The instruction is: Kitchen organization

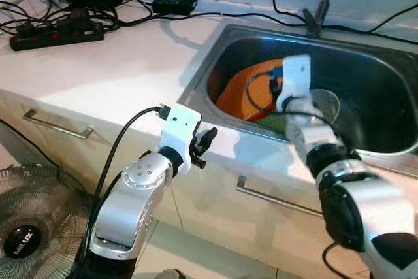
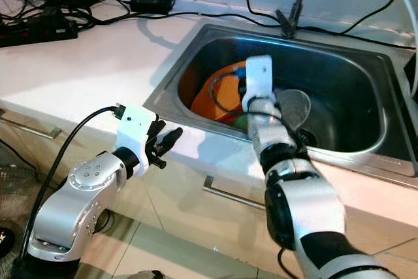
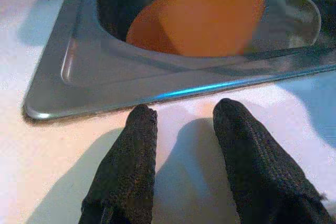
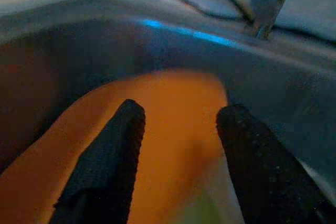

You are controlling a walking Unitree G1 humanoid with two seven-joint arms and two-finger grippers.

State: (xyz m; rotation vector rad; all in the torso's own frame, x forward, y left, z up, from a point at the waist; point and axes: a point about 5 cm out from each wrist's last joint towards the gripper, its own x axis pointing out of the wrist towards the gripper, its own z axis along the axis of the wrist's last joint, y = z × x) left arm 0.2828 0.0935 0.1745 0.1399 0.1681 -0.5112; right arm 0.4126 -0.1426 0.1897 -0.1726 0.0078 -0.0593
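While my right gripper [image 4: 178,129] hangs inside the sink [image 1: 202,70], fingers spread wide with nothing between them, the orange plate [image 4: 173,103] leans tilted against the sink's near-left wall, directly ahead of the fingertips. Clear glass lid or dish [image 2: 290,106] lies just beside it, toward the drain; a green scrap shows at the plate's lower edge, too blurred to name. Left gripper [image 3: 184,129] hovers just above the white counter [image 1: 98,63] just outside the sink rim, fingers parted, holding nothing. Judgement: plate is rigid, light, probably plastic, possibly wet and slick. Best purchase is the raised upper rim, one finger each side. The glass piece looks breakable; keep clear when lifting.
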